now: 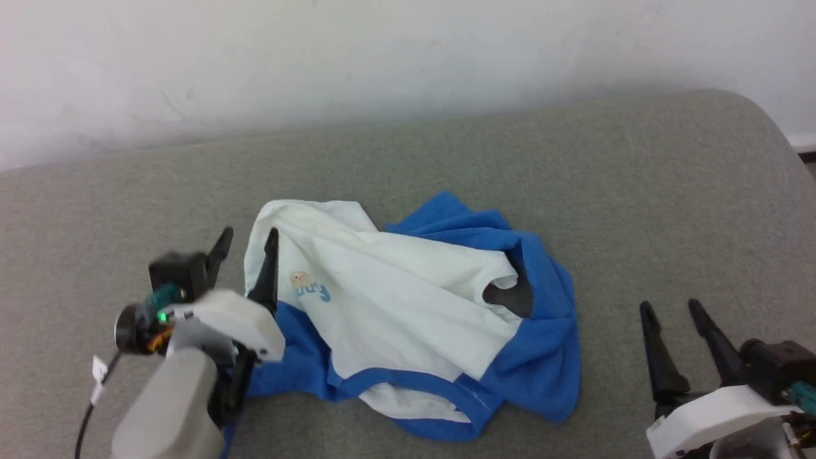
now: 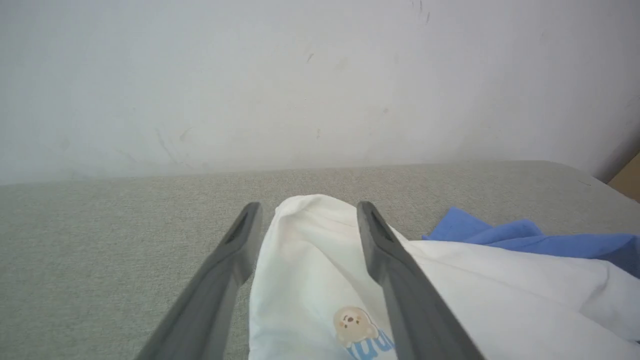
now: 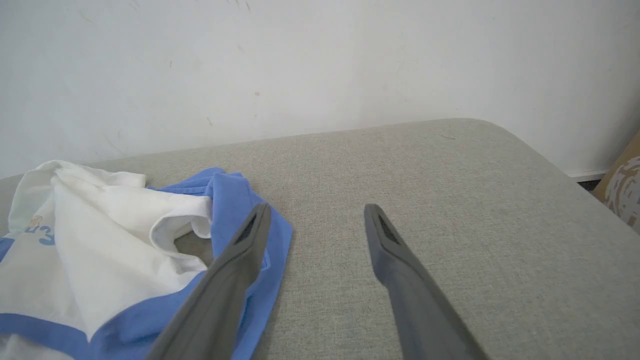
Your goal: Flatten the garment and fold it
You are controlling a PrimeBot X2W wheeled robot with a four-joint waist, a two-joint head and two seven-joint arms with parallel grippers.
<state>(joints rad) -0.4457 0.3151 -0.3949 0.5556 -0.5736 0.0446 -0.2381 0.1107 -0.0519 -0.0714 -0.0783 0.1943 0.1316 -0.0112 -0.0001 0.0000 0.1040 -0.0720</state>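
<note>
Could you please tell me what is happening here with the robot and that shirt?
The robot is working on a white and blue garment that lies crumpled, not yet flattened, on a grey padded surface. Its left end effector is open, held above the garment's left end with nothing between its fingers. The right end effector is open too, over bare surface just right of the garment, holding nothing.

The garment (image 1: 408, 299) lay crumpled before me on the grey surface (image 1: 637, 191). Its white body was rumpled on top, with a small cartoon print (image 1: 301, 280) at the left. Blue fabric was bunched along its right and near edges.
</note>
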